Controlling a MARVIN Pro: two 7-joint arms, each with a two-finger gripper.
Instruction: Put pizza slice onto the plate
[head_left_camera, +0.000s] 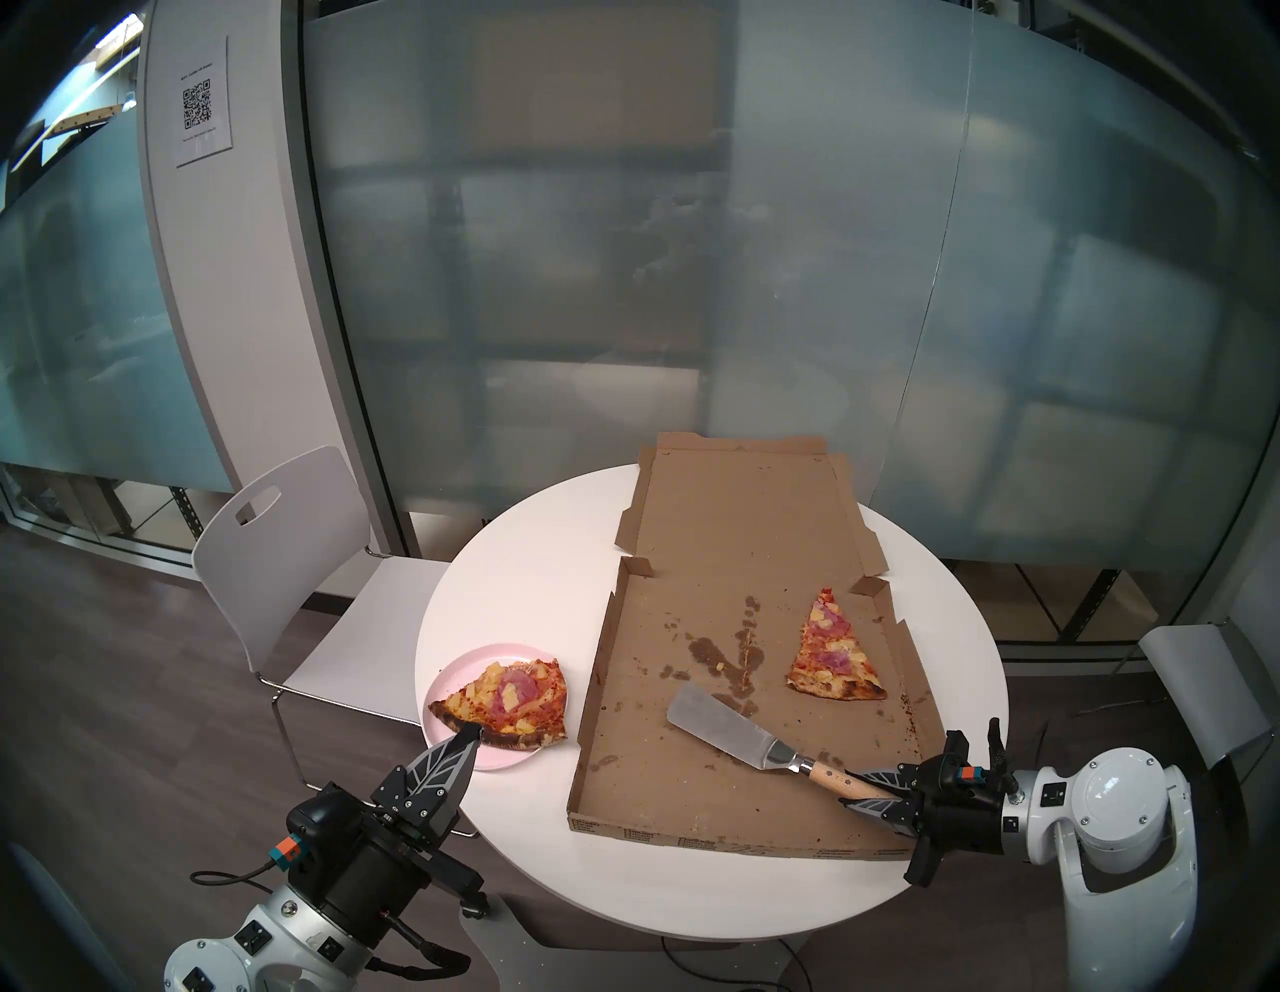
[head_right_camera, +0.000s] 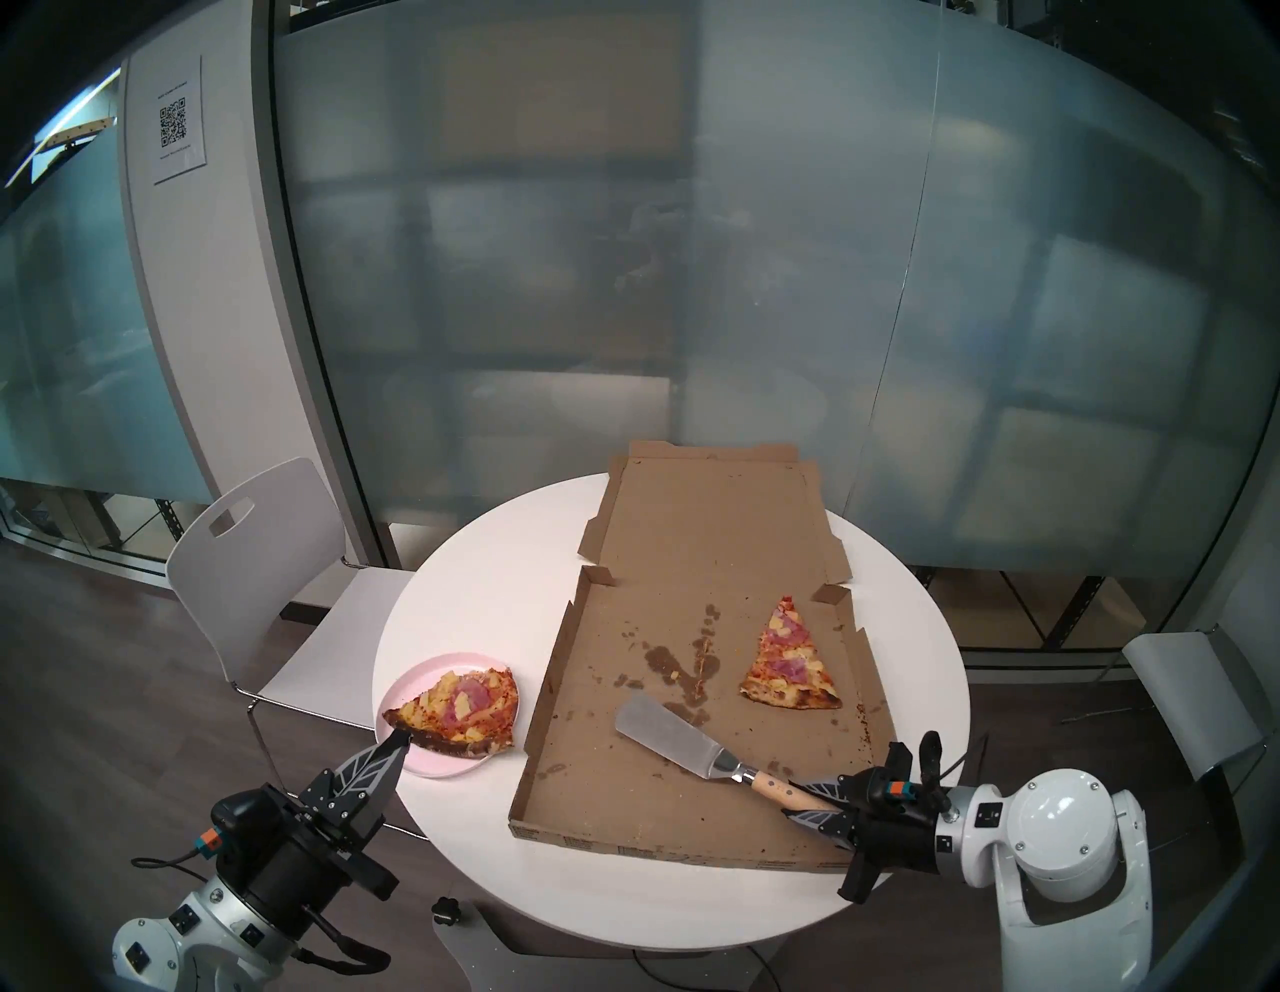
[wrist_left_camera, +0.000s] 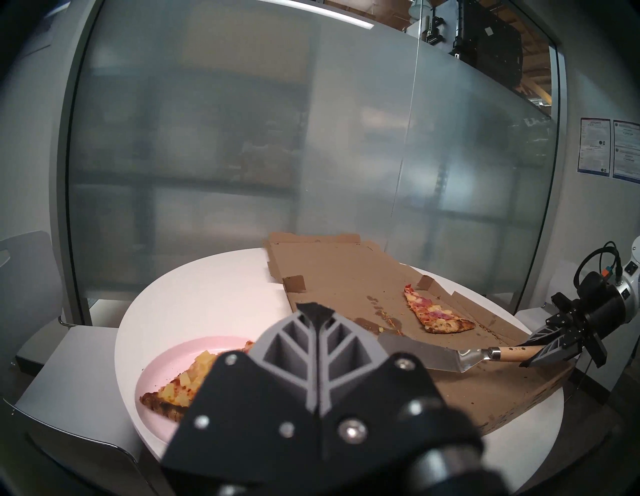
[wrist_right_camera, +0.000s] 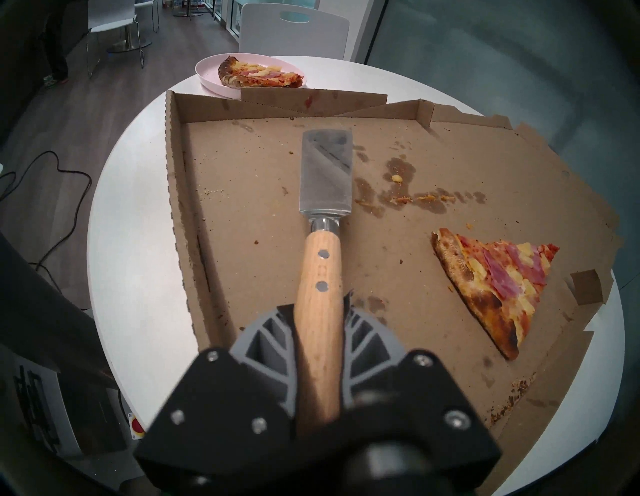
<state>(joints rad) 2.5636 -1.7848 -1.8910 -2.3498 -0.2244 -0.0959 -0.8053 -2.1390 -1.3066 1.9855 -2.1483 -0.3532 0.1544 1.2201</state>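
- Pizza slice (head_left_camera: 509, 700) is seen lying on the plate (head_left_camera: 454, 668), lower left of the head view; charred crust edge is turned toward the frame bottom, and the slice's right corner overhangs the plate rim.
- In the left wrist view, approx. half of the pizza slice (wrist_left_camera: 183, 384) and the plate's (wrist_left_camera: 166, 360) right part are hidden behind the left hand (wrist_left_camera: 315, 311).
- Left hand (head_left_camera: 469, 733): fingers are pressed together w/ no gap visible; the tip is in the air, well above the charred crust. Crust is neither pinched nor touched; a dark bit is seen at the tip in the wrist view, not identifiable.
- Right hand (head_left_camera: 874, 790), lower right of the head view, is clamped on the wooden handle of the spatula (head_left_camera: 727, 731); handle end is hidden inside the hand (wrist_right_camera: 318, 308).
- Spatula (wrist_right_camera: 325, 173) blade is seen over the pizza box (head_left_camera: 665, 776) floor, frame centre; contact w/ the cardboard can't be judged.
- A smaller slice (head_left_camera: 831, 651) lies in the box, right of the blade, well apart from it.
- Box sits open on the round white surface (head_left_camera: 526, 554); its near-right corner is hidden by the right hand.
- Print on the box's front wall is too small to read.
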